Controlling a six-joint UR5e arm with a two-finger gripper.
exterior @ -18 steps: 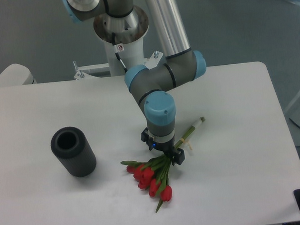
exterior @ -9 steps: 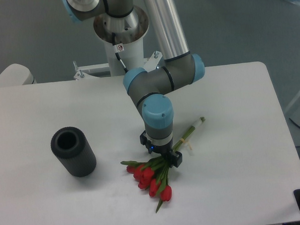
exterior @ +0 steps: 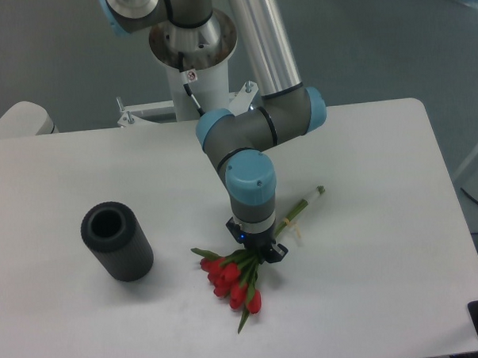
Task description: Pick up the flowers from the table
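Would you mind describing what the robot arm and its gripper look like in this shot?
The arm has a shiny silver tube link and dark grey rounded joints with light blue end caps. Its pale base column carries a small red-and-white sticker and a thin black cable. The gripper is small and black, with a tiny blue light on its body; its jaws are short and dark.

flowers (exterior: 231, 281): small bunch of red tulip buds, green leaves, long thin green stems tied together | pose: slanted, buds toward 7 o'clock, stem ends toward 1 o'clock | table (exterior: 368, 221): large, white, flat top, rounded corners; bunch near its front-centre
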